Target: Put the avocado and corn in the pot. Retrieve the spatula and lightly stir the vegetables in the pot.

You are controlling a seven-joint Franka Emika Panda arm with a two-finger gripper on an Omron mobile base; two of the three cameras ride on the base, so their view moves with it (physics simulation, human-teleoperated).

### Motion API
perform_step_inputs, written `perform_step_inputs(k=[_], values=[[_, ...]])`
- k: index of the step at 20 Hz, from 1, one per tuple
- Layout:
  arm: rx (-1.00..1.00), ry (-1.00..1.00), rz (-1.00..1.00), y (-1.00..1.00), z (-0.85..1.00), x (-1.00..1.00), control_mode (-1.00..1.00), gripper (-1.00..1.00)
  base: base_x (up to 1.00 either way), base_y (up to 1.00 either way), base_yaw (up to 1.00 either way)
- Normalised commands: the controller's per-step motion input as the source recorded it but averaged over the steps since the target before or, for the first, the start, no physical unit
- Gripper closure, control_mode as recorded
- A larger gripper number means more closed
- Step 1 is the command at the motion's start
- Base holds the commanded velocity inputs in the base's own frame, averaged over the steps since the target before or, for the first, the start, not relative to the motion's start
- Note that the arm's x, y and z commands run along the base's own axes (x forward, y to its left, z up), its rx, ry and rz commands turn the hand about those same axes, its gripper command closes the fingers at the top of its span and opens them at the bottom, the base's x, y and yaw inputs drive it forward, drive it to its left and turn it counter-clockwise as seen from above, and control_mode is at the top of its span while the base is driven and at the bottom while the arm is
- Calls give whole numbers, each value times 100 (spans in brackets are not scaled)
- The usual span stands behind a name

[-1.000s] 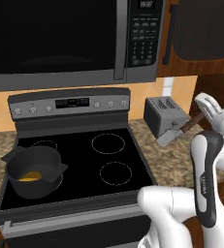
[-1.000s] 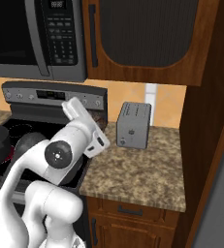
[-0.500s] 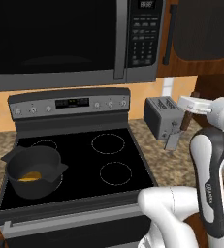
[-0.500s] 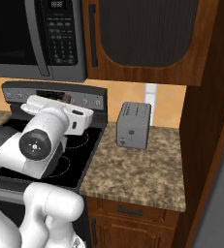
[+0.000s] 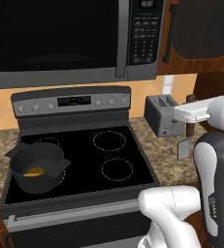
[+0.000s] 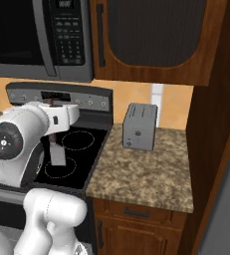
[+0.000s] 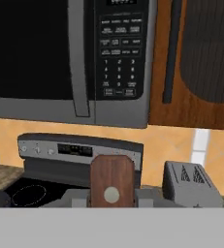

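Observation:
My gripper (image 5: 190, 120) is shut on the spatula (image 5: 183, 148) by its brown wooden handle. The grey blade hangs straight down over the right side of the stove top. From the right base view the gripper (image 6: 54, 119) holds the spatula (image 6: 57, 155) above the right burners. In the hand view the handle's end (image 7: 112, 180) stands between the fingertips. The dark grey pot (image 5: 20, 162) sits on the front left burner, far to the left of the gripper. A yellow piece that looks like the corn (image 5: 34, 171) lies inside it. The avocado is hidden.
A grey toaster (image 5: 163, 115) (image 6: 139, 127) stands on the speckled counter (image 6: 146, 172) right of the black stove top (image 5: 108, 160). A microwave (image 5: 74, 38) hangs low above the stove, and wooden cabinets close off the right side.
The hand has turned level, so the spatula went from tilted to hanging blade down. The arm's elbow swung left across the right base view. The pot stayed in place.

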Motion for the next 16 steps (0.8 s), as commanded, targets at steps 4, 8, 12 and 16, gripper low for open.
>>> perform_step_inputs(k=[4, 8, 12, 16], values=[[0, 0, 0, 0, 0, 0, 100, 100, -59, 99, 0], [0, 0, 0, 0, 0, 0, 100, 100, -17, 100, -4], [0, 0, 0, 0, 0, 0, 100, 100, 14, 100, -16], [0, 0, 0, 0, 0, 0, 100, 100, 40, 99, -26]])
